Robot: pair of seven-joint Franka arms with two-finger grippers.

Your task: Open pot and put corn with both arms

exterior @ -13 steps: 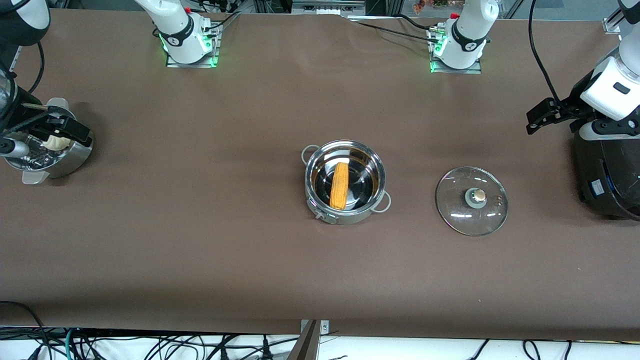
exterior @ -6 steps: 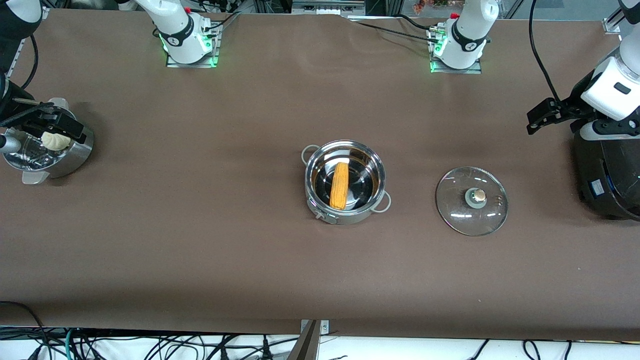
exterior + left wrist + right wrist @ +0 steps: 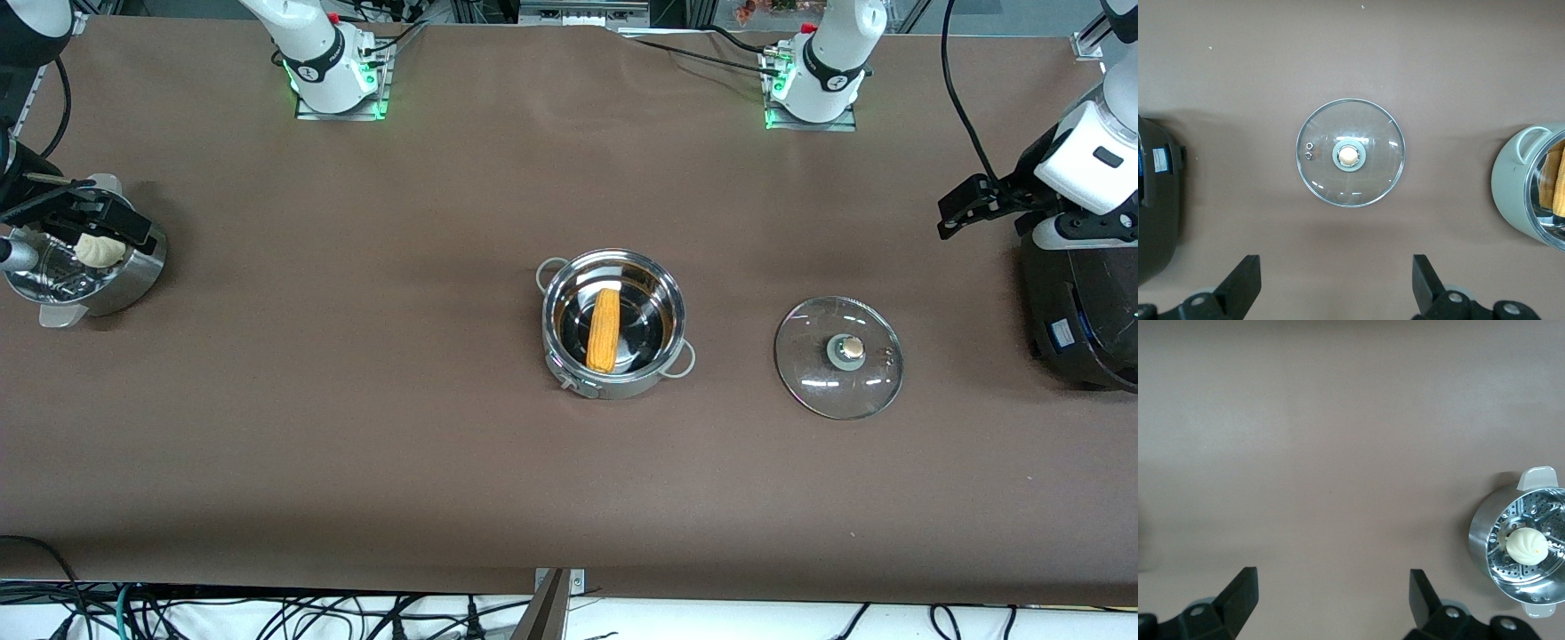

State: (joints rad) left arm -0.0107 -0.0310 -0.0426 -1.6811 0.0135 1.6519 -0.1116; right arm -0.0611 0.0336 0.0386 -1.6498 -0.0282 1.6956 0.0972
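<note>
The shiny steel pot stands open at the table's middle, with the yellow-orange corn lying inside it. Its glass lid lies flat on the table beside it, toward the left arm's end. My left gripper is open and empty, up over the table next to the black cooker. The left wrist view shows the open left gripper, the lid, the pot and the corn. My right gripper is open and empty over the steamer bowl; the right wrist view also shows it open.
A perforated steel steamer bowl with a pale bun stands at the right arm's end; the bowl and bun show in the right wrist view. A large black cooker stands at the left arm's end, also in the left wrist view.
My right gripper has stayed in about the same place, over the steamer bowl. The left arm, pot, corn and lid have not moved.
</note>
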